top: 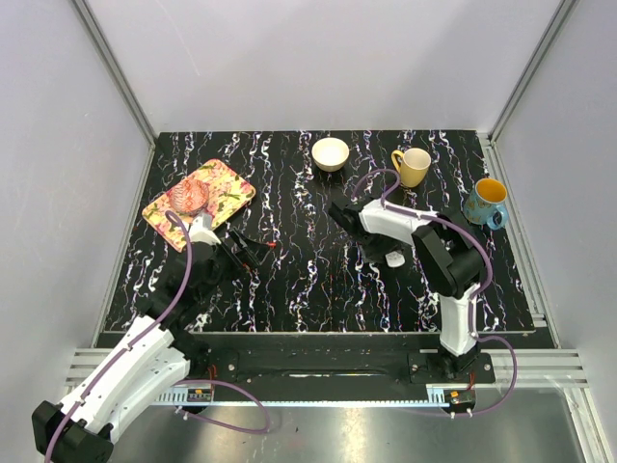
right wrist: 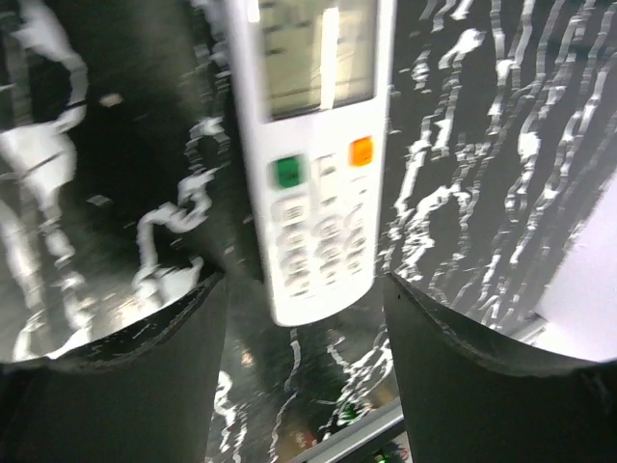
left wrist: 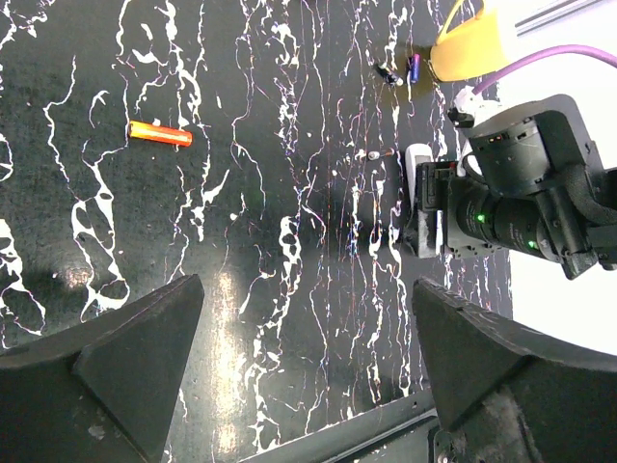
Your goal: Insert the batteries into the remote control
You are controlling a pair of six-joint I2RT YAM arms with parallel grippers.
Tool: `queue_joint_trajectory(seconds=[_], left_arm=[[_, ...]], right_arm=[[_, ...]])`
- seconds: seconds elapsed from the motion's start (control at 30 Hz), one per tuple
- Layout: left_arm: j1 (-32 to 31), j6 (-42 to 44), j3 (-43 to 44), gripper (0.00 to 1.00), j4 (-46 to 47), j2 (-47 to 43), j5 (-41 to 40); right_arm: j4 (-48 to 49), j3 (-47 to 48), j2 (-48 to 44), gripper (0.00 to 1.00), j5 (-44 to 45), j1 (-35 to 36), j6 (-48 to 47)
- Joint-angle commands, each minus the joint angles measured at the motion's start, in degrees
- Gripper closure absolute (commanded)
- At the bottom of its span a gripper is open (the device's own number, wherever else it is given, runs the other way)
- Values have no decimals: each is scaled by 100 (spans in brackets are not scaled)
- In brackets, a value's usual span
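**Bench stock: remote under right gripper, both jaws apart**

Item 1. Remote (right wrist: 313, 145): white, lies face up on the black marbled table (top: 308, 289), screen at the far end, green and orange buttons mid-body, grey keys nearest the wrist camera. Sits between the right fingers. Blurred in the right wrist view.

Item 2. Right gripper (right wrist: 299, 289): jaws apart, set wider than the remote and straddling its keypad end. Shows a clear gap on one side and near the remote's edge on the other, contact there not discernible. Reaches toward mid-table in the top view.

Item 3. Left gripper (left wrist: 308, 289): jaws spread wide, nothing between them, over bare table left of centre.

Item 4. Red piece (left wrist: 159, 133): short stick, lies flat, well ahead of the left fingers.

Item 5. White lozenge (top: 394, 258): the end of the remote, showing beside the right arm.

Item 6. Tiny dark cylinders (left wrist: 388, 73): two, by the foot of the yellow mug (top: 412, 167); too small to tell whether batteries.

Item 7. Back row: cream bowl (top: 331, 154), yellow mug, then blue mug (top: 485, 203) at the right edge.

Item 8. Floral tray (top: 241, 188): far left corner, tilted diagonally.
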Motion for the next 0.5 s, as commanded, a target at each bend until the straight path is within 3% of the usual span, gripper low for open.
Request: queue_joint_trajectory(seconds=[0.0, 0.17, 0.27, 0.37, 0.47], left_arm=[[-21, 75, -2, 5, 302, -9, 92], [-21, 119, 59, 2, 232, 122, 22], [-3, 154, 165, 1, 100, 306, -136], [-3, 216, 349, 1, -92, 674, -285], [-3, 277, 604, 1, -382, 1088, -409]], right_arm=[[196, 107, -517, 28, -908, 338, 211], [37, 161, -1343, 24, -1505, 453, 343], [116, -32, -2353, 20, -1577, 462, 396], [615, -513, -3609, 19, -1455, 453, 413], [1948, -1486, -5041, 12, -1123, 436, 308]])
